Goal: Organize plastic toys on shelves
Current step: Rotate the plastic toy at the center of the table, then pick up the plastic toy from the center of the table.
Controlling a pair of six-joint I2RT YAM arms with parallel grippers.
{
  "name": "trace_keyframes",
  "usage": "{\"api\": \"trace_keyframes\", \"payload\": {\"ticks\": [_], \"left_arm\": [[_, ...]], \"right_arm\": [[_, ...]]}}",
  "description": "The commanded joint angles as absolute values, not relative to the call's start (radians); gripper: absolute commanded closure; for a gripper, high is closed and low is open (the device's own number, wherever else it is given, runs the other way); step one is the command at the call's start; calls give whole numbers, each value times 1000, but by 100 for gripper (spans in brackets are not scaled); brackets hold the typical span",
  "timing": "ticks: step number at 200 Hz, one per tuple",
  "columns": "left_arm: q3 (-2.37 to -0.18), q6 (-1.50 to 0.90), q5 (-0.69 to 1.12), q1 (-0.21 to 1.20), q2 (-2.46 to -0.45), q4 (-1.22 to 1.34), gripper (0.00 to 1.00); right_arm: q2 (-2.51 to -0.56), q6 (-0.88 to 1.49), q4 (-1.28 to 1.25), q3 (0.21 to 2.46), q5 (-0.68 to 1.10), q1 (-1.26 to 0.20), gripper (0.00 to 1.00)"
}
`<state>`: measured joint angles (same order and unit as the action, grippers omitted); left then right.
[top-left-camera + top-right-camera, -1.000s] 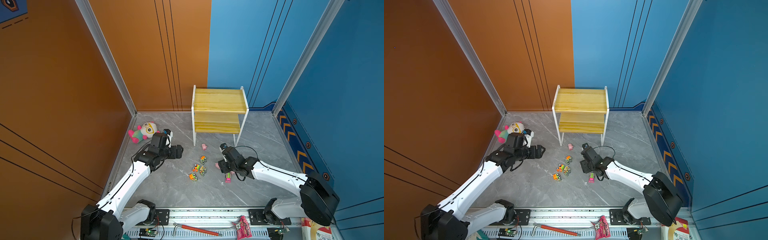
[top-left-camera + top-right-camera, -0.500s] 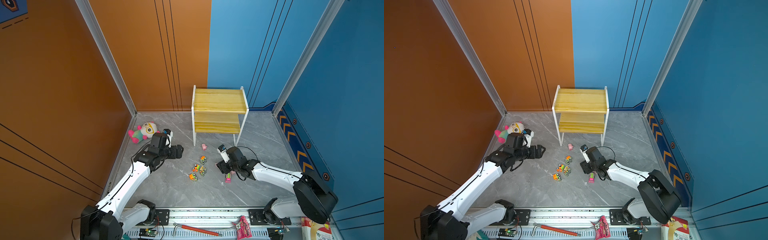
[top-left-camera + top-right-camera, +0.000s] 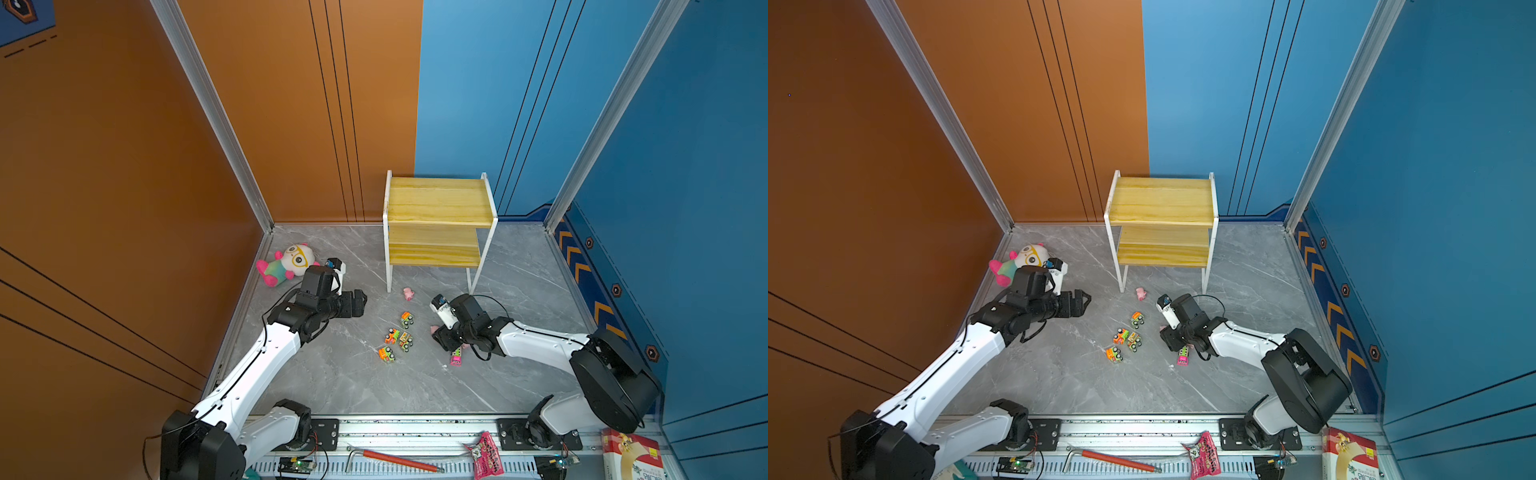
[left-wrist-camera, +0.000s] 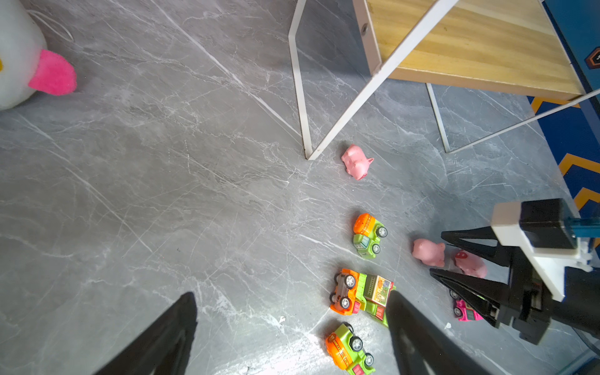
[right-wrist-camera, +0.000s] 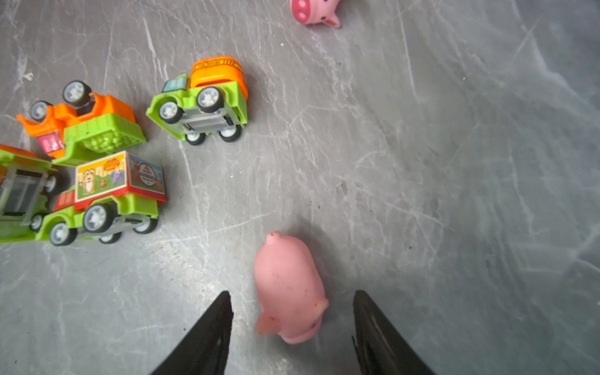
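Note:
The shelves [image 3: 436,203] stand at the back with both wooden boards bare. My right gripper [image 5: 292,292] is down at the floor and open, with a pink pig [image 5: 289,285] lying between its fingertips and a gap on each side. A second pig [image 4: 470,263] lies close beside that gripper, and a third [image 3: 409,294] lies near the rack's front leg. Several orange and green trucks [image 3: 397,338] are clustered on the floor, and a pink truck [image 3: 456,358] lies by the right wrist. My left gripper [image 3: 360,302] hovers open and holds nothing, left of the trucks.
A plush doll [image 3: 291,264] lies by the left wall behind the left wrist. The rack's thin white legs [image 4: 302,97] stand just beyond the pigs. On the front rail lie a red-handled tool [image 3: 395,459], a pink packet [image 3: 488,457] and a box [image 3: 629,457].
The right gripper has shifted slightly over the pig and its jaws have narrowed around it. The left arm has stayed still.

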<state>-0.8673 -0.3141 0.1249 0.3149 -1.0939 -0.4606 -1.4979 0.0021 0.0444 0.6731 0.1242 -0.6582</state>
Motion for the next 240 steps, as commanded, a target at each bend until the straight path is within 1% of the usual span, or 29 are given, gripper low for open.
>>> {"api": "trace_keyframes", "payload": {"ticks": [1, 46, 83, 106, 110, 119, 156, 174, 220, 240], "left_arm": [[-856, -310, 134, 316, -1087, -451, 8], [-858, -310, 135, 314, -1093, -452, 8], [-857, -311, 136, 312, -1094, -451, 8], [-859, -313, 140, 311, -1095, -450, 8], [-860, -313, 140, 311, -1096, -448, 8], [-861, -313, 142, 310, -1095, -448, 8], [-859, -315, 146, 310, -1092, -448, 8], [-858, -316, 146, 310, -1088, -448, 8], [-858, -318, 146, 309, -1091, -446, 8], [-857, -318, 149, 310, -1093, -446, 8]], "right_arm": [[-1524, -15, 83, 715, 124, -674, 42], [-1545, -16, 97, 731, 119, -678, 49], [-1559, -16, 118, 747, 109, -690, 60], [-1577, -4, 142, 761, 87, -695, 63], [-1580, -1, 143, 762, 76, -724, 64], [-1584, 10, 144, 764, 69, -731, 66], [-1605, 85, 94, 770, 47, -750, 71], [-1615, 152, 66, 779, 30, -751, 73], [-1626, 360, -43, 770, -8, -750, 72], [-1649, 464, -54, 782, -70, -758, 71]]}}
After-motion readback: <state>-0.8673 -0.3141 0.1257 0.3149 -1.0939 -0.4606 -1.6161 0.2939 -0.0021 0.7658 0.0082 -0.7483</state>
